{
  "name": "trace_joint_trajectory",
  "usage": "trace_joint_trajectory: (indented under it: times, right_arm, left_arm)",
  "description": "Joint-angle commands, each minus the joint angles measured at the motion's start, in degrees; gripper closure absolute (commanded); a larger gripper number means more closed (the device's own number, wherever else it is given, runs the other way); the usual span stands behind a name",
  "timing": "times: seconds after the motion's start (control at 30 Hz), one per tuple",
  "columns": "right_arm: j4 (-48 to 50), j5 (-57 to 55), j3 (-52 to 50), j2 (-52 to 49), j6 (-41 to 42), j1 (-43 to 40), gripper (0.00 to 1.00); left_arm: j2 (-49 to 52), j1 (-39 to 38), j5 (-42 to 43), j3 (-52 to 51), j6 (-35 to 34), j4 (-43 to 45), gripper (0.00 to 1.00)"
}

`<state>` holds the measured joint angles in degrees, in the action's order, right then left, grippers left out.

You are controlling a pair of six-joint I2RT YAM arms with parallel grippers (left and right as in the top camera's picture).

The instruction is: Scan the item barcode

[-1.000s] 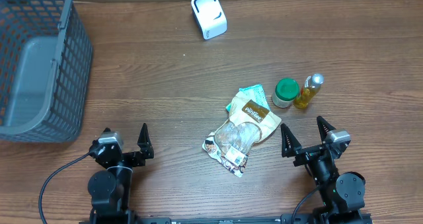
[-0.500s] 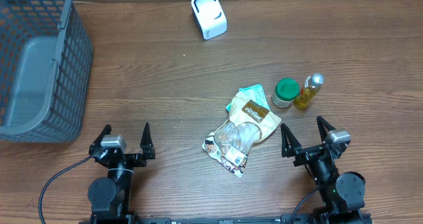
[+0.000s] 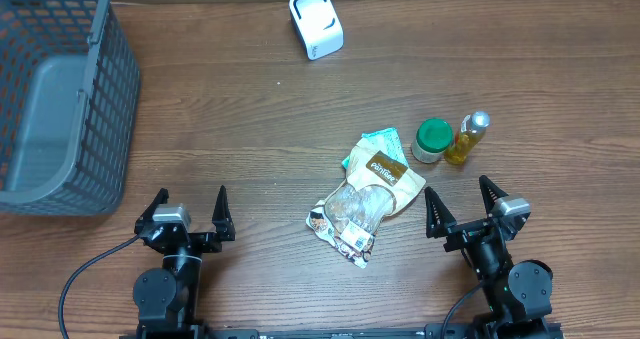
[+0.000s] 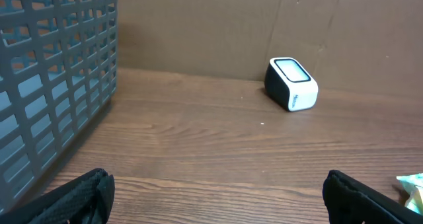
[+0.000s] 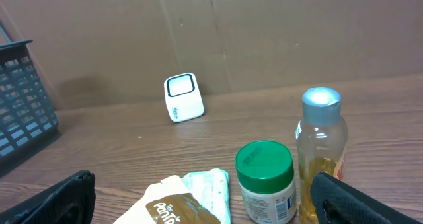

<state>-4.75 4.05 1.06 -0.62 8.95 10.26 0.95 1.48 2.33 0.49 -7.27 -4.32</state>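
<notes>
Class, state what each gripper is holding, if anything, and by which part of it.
Nothing is held. The left gripper and right gripper both stand open and empty.

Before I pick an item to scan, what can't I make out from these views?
Overhead: print on the snack bag is too small to confirm a barcode.
Overhead: the teal packet is mostly covered by the snack bag.
Right wrist: the green-lidded jar and oil bottle are cut off by the bottom edge.
Overhead: the basket is cut off by the left and top edges.
</notes>
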Motion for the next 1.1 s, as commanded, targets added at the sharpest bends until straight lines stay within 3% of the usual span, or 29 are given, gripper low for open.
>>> trace_joint_trajectory:
  times: [0.0, 0.67, 0.83, 1.07]
  right_arm:
    - [0.17, -0.52, -0.59, 0.46, -0.39, 0.28, 0.00]
    - [0.15, -0.55, -0.59, 0.46, -0.48, 0.28, 0.00]
    - [0.31, 0.22, -0.59, 0.46, -6.49, 0.28, 0.00]
    - [0.37, 1.31, -0.59, 0.46, -6.47, 0.28, 0.00]
  left_arm:
    - [-0.74, -0.35, -0.20, -0.22, 0.87, -0.11, 0.01]
    - [-0.74, -0.35, -0.20, -0.22, 0.87, -0.09, 0.00]
    - [-0.74, -0.35, -0.20, -0.22, 0.87, -0.11, 0.00]
    - [-0.74, -0.35, -0.20, -0.22, 0.87, -0.11, 0.00]
